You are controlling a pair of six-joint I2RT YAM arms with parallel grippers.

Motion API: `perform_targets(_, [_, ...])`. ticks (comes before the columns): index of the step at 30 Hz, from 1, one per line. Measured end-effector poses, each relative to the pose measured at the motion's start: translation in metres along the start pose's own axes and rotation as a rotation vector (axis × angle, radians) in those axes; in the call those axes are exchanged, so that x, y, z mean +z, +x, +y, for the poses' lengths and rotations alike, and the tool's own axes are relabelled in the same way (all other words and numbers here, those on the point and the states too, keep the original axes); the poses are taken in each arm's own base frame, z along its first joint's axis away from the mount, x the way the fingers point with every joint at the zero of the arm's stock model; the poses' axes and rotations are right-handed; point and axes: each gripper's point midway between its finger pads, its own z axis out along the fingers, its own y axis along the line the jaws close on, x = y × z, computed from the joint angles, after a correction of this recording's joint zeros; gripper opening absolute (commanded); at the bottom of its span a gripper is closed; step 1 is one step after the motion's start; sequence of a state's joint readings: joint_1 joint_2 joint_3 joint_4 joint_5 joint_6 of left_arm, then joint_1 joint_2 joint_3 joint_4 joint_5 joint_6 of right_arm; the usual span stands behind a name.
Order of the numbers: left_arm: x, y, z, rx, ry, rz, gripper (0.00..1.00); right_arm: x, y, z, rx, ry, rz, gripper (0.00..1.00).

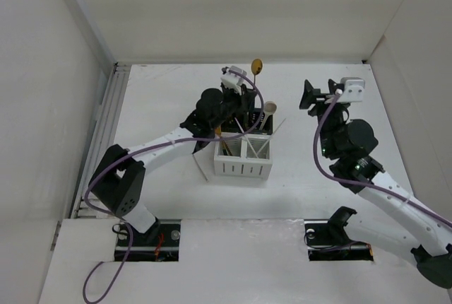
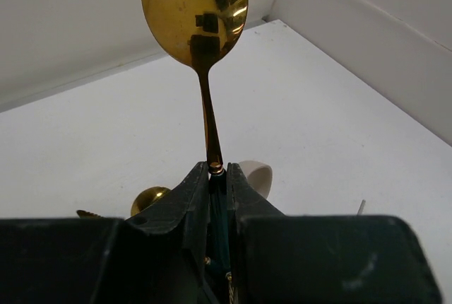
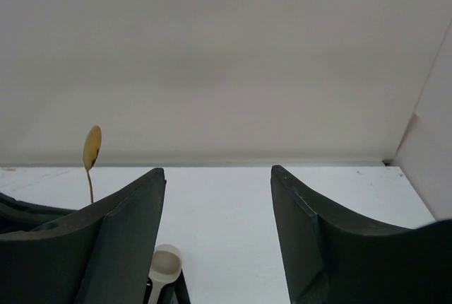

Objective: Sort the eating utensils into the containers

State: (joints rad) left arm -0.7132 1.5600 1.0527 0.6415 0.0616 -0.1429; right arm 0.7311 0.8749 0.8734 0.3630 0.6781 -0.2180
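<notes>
Gold spoon point(image 2: 194, 14) pinched in our left gripper point(image 2: 217, 171).
We see its neck squeezed between the fingers point(image 2: 185, 194), the bowl upright above the tips, the containers point(image 1: 242, 167) beneath; our right gripper point(image 3: 217, 173) has its fingers spread, nothing between them.

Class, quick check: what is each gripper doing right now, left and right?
Left gripper: closed on the handle of a gold spoon, bowl pointing up.
Right gripper: open, holding nothing.
</notes>
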Motion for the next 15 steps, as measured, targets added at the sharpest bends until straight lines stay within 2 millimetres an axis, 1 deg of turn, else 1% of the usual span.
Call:
perform_targets(3, [0.001, 0.012, -0.008, 0.005, 0.023, 0.007, 0.01, -0.007, -0.009, -0.012, 0.014, 0.028, -0.011, 0.67])
perform_targets(7, [0.001, 0.027, -0.015, 0.009, 0.045, 0.023, 0.22, -0.015, -0.016, -0.024, 0.025, 0.055, -0.019, 0.67])
perform_targets(8, [0.002, 0.030, -0.016, 0.011, 0.049, 0.026, 0.30, -0.016, -0.017, -0.025, 0.026, 0.059, -0.019, 0.67])
perform_targets(11, [0.002, 0.036, -0.017, 0.012, 0.052, 0.034, 0.45, -0.017, -0.014, -0.026, 0.015, 0.058, -0.006, 0.67])
perform_targets(12, [0.002, 0.037, -0.017, 0.011, 0.051, 0.034, 0.52, -0.018, -0.013, -0.026, 0.010, 0.057, -0.001, 0.67])
perform_targets(14, [0.002, 0.036, -0.016, 0.011, 0.045, 0.027, 0.60, -0.018, -0.009, -0.025, -0.002, 0.052, 0.012, 0.67])
perform_targets(15, [0.002, 0.035, -0.015, 0.011, 0.038, 0.023, 0.62, -0.017, -0.007, -0.024, -0.007, 0.046, 0.018, 0.67])
